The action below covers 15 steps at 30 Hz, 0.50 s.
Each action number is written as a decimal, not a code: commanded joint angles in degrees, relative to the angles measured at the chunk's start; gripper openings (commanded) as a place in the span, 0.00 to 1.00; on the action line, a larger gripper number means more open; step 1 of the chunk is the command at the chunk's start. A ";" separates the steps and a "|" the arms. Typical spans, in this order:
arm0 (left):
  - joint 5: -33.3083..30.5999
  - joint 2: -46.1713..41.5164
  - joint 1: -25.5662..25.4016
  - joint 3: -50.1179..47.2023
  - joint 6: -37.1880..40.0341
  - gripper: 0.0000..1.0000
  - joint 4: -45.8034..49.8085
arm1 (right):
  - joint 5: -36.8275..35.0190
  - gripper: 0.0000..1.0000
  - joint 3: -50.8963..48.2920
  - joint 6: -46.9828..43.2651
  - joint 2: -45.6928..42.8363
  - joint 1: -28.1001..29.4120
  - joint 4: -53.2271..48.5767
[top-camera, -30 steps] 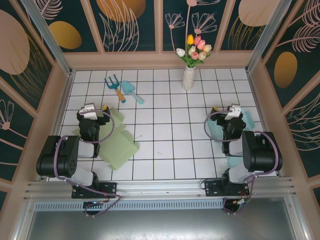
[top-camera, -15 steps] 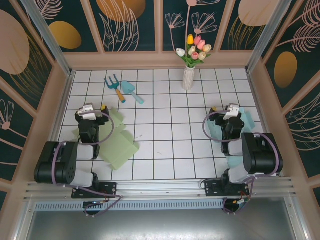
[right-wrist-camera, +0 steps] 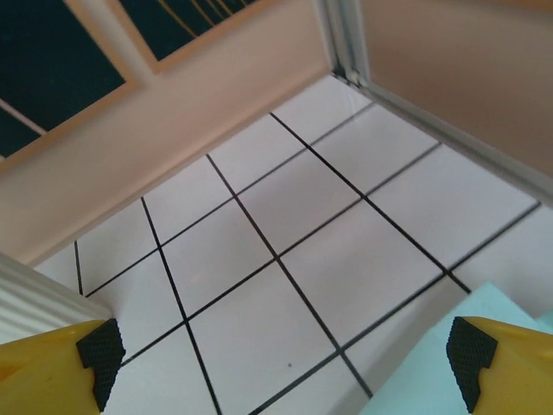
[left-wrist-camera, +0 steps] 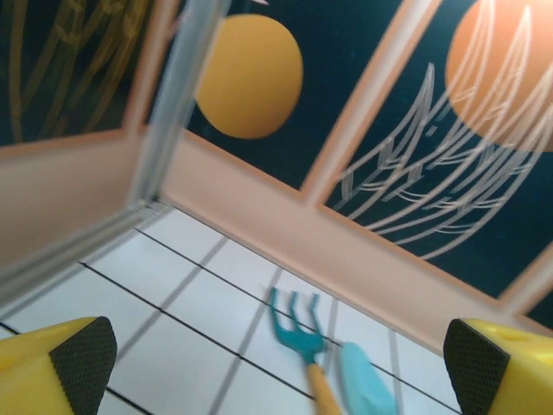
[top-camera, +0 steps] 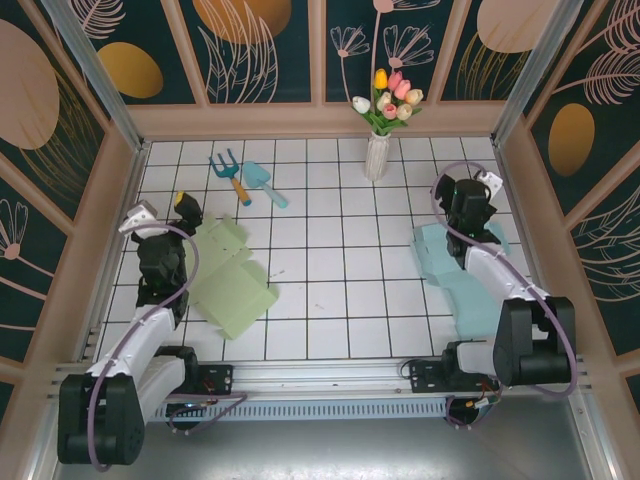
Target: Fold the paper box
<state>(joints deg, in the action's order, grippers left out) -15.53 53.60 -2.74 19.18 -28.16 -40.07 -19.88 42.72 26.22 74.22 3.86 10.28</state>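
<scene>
one white vase [top-camera: 375,155] at the back edge, a bunch of tulips [top-camera: 392,98] in it. two flat paper boxes: green paper box [top-camera: 232,280] on the left, left gripper [top-camera: 160,209] near its far corner, jaws wide apart; pale blue paper box [top-camera: 465,275] on the right, right gripper [top-camera: 468,184] beyond it, jaws wide apart too. one hand fork [top-camera: 229,170], one trowel [top-camera: 262,182], side by side.

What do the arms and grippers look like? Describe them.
The left arm and right arm have black joints, pale grey links and looping purple cables. The left gripper and right gripper have yellow fingers with black textured pads.
</scene>
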 commanded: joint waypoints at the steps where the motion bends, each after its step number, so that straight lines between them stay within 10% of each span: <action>1: 8.04 -2.04 -2.93 3.69 -10.11 0.99 11.80 | 1.52 0.99 2.37 11.66 -2.22 0.08 -20.09; 15: 4.60 5.11 -23.71 3.56 -17.02 0.99 12.69 | 9.03 0.99 -15.28 19.82 -10.38 0.61 -12.11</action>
<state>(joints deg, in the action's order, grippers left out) -9.45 57.93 -24.69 21.67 -43.66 -26.72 -10.41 29.41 43.94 62.98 4.12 -2.98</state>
